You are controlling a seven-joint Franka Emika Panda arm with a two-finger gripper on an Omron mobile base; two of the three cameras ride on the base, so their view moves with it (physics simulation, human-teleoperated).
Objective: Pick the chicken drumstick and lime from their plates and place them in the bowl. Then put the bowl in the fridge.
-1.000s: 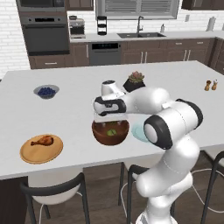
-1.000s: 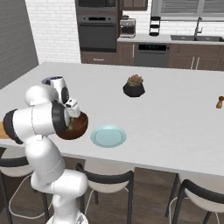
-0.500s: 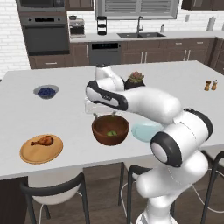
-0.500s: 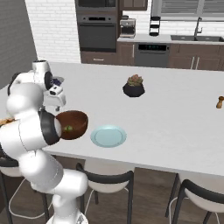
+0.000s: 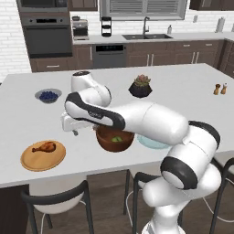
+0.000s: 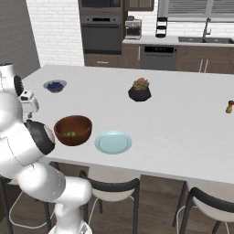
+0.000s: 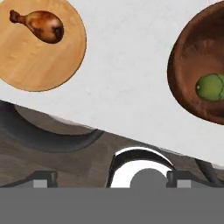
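Note:
The reddish-brown wooden bowl [image 5: 115, 138] stands near the counter's front edge with the lime [image 5: 117, 139] inside it. To its left, the golden-brown chicken drumstick [image 5: 44, 147] lies on the tan wooden plate [image 5: 43, 157]. A pale blue-green plate [image 5: 151, 142] sits bare on the bowl's right, partly behind the arm. My gripper [image 5: 75, 131] hangs open and empty above the counter between bowl and wooden plate. In the hand view the drumstick [image 7: 41, 25] is at upper left, the bowl [image 7: 192, 48] and lime [image 7: 211, 87] at right, and my gripper [image 7: 111, 178] holds nothing.
A small grey bowl of blueberries [image 5: 48, 95] sits at the back left, a potted succulent [image 5: 140, 87] mid-counter, two shakers [image 5: 220, 89] far right. Dark stools [image 5: 55, 201] line the near counter edge. An oven and sink run along the back wall.
The arm has swung left, carrying the open gripper from above the bowl toward the wooden plate. The lime stays in the bowl.

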